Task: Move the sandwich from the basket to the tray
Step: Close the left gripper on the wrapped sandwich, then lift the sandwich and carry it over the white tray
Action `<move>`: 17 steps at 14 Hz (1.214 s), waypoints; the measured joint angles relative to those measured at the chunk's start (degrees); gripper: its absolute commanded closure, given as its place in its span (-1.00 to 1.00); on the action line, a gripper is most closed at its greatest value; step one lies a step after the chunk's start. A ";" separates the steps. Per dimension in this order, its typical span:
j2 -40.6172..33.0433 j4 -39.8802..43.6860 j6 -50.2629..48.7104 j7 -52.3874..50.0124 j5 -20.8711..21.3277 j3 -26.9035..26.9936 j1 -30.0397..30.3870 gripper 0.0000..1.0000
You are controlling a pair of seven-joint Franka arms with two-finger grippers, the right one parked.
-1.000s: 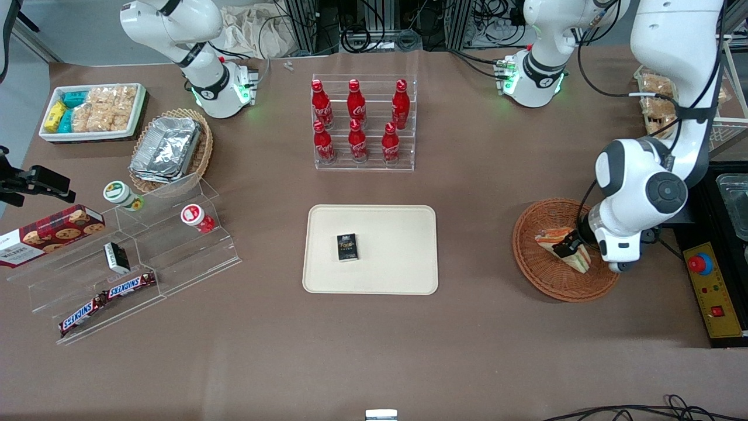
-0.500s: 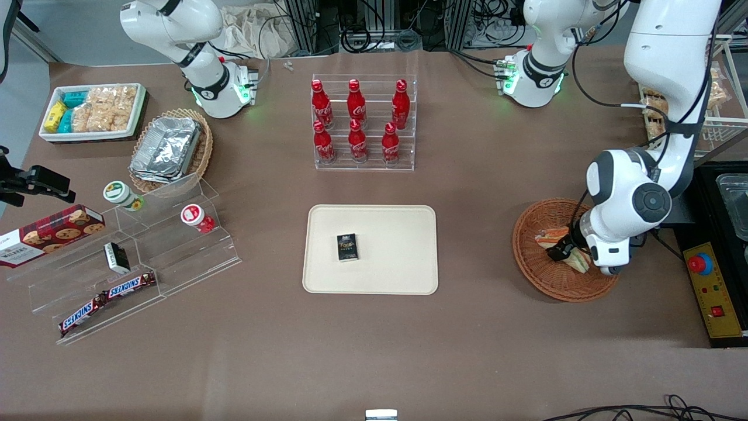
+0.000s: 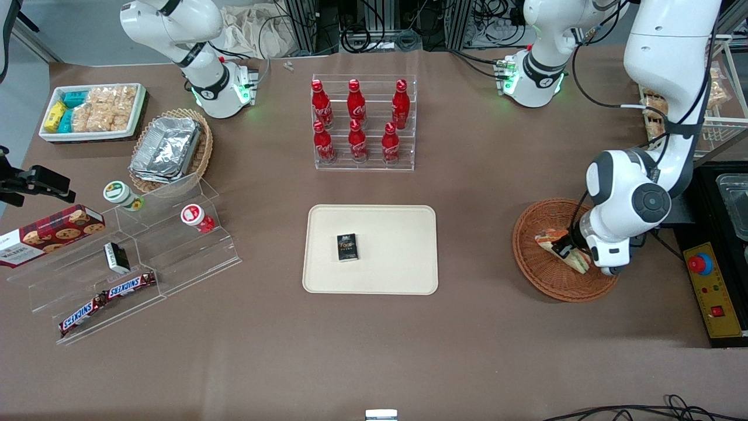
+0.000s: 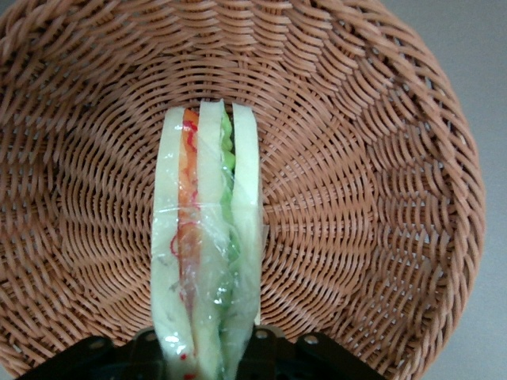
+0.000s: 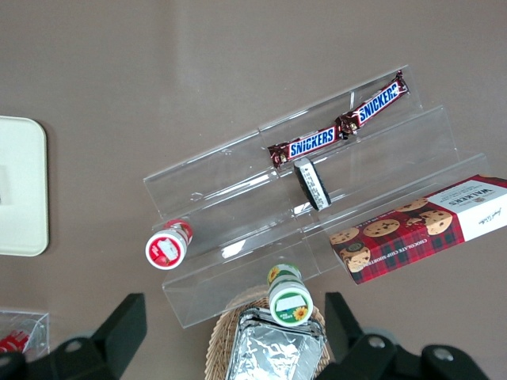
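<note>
The sandwich [image 3: 548,238] is a wrapped wedge of pale bread with orange, red and green filling, lying in the round orange-brown wicker basket [image 3: 529,266] toward the working arm's end of the table. My gripper [image 3: 565,249] is down inside the basket and shut on the sandwich. In the left wrist view the sandwich [image 4: 207,229] stands on edge between the two black fingers, which press against its bread sides, with the basket [image 4: 364,198] weave all around. The cream tray [image 3: 397,263] lies mid-table, well apart from the basket.
A small black box [image 3: 347,247] lies on the tray. A clear rack of red bottles [image 3: 362,126] stands farther from the front camera than the tray. Clear stepped shelves with snacks [image 3: 125,263] sit toward the parked arm's end. A yellow control box [image 3: 714,289] sits beside the basket.
The arm's wrist shifted slightly toward the tray and settled lower over the sandwich. The fingers now clasp the sandwich, which looks narrower and slightly turned in the basket.
</note>
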 measured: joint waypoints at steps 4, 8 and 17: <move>-3.91 1.34 -5.37 0.15 0.27 -0.18 -0.02 1.00; -11.34 2.66 -13.89 4.59 0.39 -0.95 -0.44 1.00; -12.98 9.58 -23.94 10.46 0.36 -13.39 -1.39 1.00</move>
